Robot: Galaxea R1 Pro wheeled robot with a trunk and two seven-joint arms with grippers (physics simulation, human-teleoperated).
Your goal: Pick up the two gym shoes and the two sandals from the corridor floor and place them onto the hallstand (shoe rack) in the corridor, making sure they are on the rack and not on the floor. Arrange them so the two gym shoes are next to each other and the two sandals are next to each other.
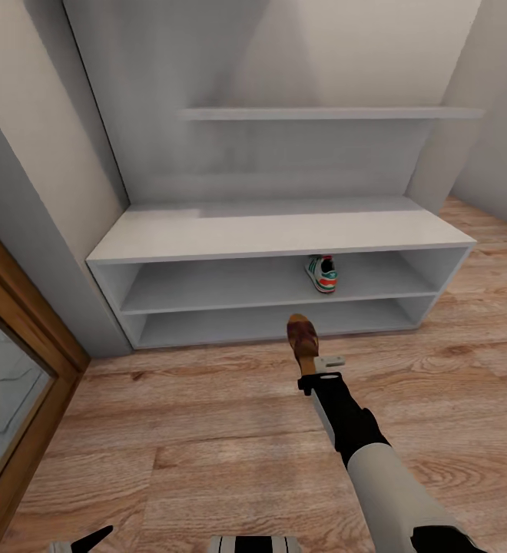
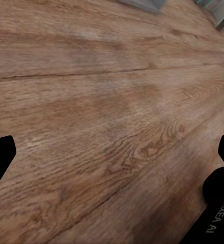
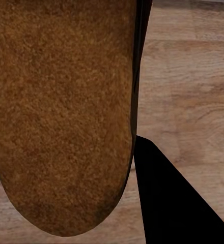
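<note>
Brown leather sandal hangs in the right gripper, jaws clamped on its heel end, above the floor before the shoe rack. It looks light and stiff; hold the side wall firmly.

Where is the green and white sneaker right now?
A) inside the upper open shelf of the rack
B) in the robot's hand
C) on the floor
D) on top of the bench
A: the sneaker sits inside the upper open shelf of the rack, while the right gripper holds a brown sandal.
</note>
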